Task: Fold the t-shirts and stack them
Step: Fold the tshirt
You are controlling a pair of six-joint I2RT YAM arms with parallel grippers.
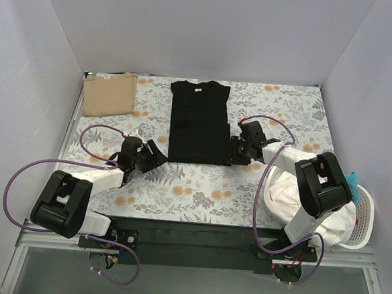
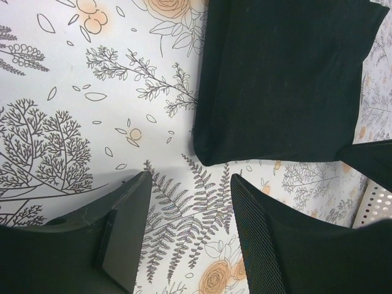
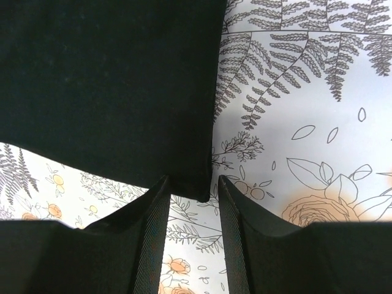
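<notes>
Black t-shirt [image 1: 197,123] lies mid-table, long axis near-to-far, hem nearest the arms. Right gripper [image 3: 193,184] is closer, jaws apart with the near right corner just at their mouth; left gripper [image 2: 190,184], jaws apart, holds nothing, just short of the near left corner. Tan t-shirt [image 1: 110,94] is folded far left and basket [image 1: 364,219] near right, neither in the way.
</notes>
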